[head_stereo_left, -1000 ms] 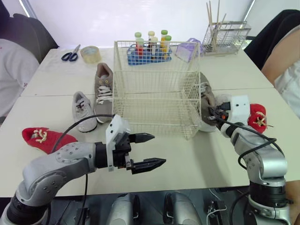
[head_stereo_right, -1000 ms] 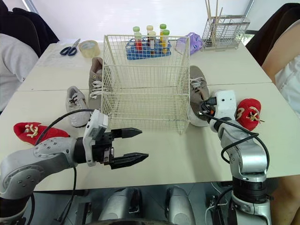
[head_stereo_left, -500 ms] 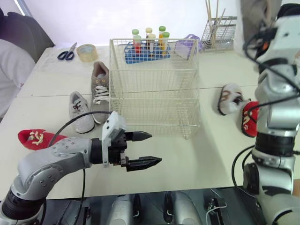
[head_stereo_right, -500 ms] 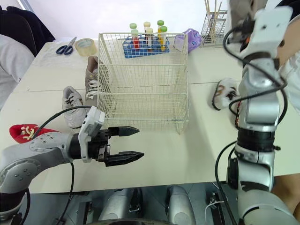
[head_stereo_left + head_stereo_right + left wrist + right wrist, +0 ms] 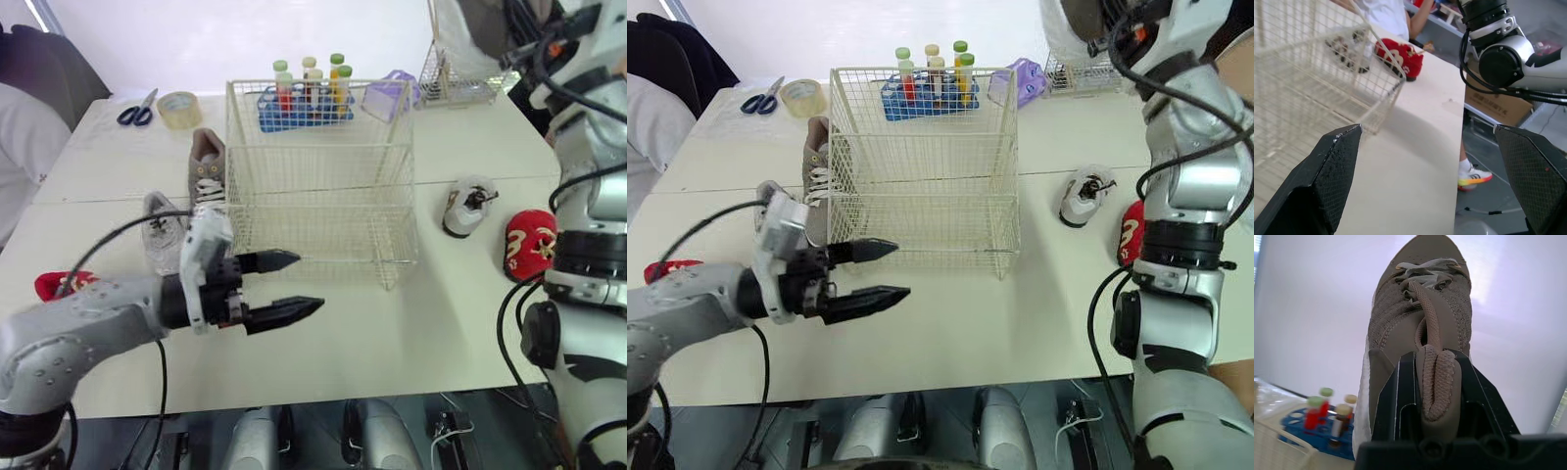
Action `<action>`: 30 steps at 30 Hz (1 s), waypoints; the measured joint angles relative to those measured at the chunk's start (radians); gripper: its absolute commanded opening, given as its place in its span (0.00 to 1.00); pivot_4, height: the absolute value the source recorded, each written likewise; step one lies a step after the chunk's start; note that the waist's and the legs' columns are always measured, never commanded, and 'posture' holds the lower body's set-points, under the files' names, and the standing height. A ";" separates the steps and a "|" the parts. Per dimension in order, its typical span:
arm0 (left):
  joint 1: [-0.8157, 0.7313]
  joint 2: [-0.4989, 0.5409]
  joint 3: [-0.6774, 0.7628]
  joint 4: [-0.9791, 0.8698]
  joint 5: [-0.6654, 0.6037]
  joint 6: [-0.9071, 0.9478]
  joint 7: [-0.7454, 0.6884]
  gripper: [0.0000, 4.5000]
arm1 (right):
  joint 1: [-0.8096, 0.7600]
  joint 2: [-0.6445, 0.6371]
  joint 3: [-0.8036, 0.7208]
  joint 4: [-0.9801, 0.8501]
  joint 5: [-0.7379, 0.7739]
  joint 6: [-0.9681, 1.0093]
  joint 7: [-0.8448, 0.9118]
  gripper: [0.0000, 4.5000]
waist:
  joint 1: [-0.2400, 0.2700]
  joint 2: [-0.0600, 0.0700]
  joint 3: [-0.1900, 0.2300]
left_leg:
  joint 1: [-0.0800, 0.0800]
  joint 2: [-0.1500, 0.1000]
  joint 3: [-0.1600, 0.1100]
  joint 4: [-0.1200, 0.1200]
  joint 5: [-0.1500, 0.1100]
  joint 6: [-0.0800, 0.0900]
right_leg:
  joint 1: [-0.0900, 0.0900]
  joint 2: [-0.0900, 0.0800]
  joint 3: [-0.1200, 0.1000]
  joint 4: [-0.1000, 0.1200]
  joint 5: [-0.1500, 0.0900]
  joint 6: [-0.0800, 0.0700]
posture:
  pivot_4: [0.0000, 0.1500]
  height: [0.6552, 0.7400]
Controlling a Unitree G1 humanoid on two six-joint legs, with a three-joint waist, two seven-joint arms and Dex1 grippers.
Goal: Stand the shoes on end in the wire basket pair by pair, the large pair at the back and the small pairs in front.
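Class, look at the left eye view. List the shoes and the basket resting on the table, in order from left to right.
left red slipper → left small grey shoe → large brown shoe → wire basket → right small grey shoe → right red slipper

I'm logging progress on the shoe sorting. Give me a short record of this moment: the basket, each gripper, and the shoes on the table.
basket: wire basket on the table, empty
right gripper: up high, shut on the heel of the large shoe
left gripper: open, hovering in front of the basket
left of basket: second large shoe, left grey shoe, left red shoe
right of basket: right grey shoe, right red shoe
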 measured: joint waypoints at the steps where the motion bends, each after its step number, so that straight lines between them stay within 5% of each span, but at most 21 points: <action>1: -0.016 0.033 0.033 0.023 -0.033 0.001 0.005 1.00 | -0.066 -0.014 0.005 0.026 0.024 0.000 0.065 0.06 | -0.001 0.000 0.001 | 0.000 0.000 0.000 0.000 0.000 0.000 | -0.001 0.000 0.000 0.000 0.000 0.000 | 1.00 1.00; 5: -0.046 0.109 0.110 0.072 -0.103 0.001 0.014 1.00 | -0.211 -0.024 0.009 0.034 0.101 -0.025 0.224 0.06 | -0.001 -0.001 0.000 | 0.001 0.000 0.000 -0.002 0.000 0.000 | 0.001 0.001 0.000 -0.002 0.000 0.000 | 1.00 1.00; 13: -0.032 0.242 0.331 0.219 -0.286 0.033 0.013 1.00 | -0.223 -0.004 0.114 0.081 0.175 0.025 0.560 0.06 | -0.001 -0.004 0.002 | 0.001 0.000 0.000 0.001 0.000 0.000 | 0.001 0.000 -0.001 0.000 0.001 -0.001 | 1.00 1.00; 19: 0.051 0.341 0.599 0.467 -0.259 0.162 -0.147 1.00 | -0.331 -0.068 0.221 0.183 0.129 -0.018 0.846 0.06 | -0.004 -0.005 0.005 | 0.000 0.000 0.001 0.000 0.000 0.000 | -0.001 0.000 -0.002 -0.001 0.001 -0.001 | 1.00 1.00; 30: -0.023 0.370 0.571 0.520 -0.222 0.218 -0.231 1.00 | -0.396 -0.037 0.304 0.231 0.100 -0.156 1.042 0.06 | -0.004 -0.008 0.006 | 0.000 0.000 0.001 0.000 -0.001 0.000 | -0.001 -0.001 0.000 0.001 0.001 -0.001 | 1.00 1.00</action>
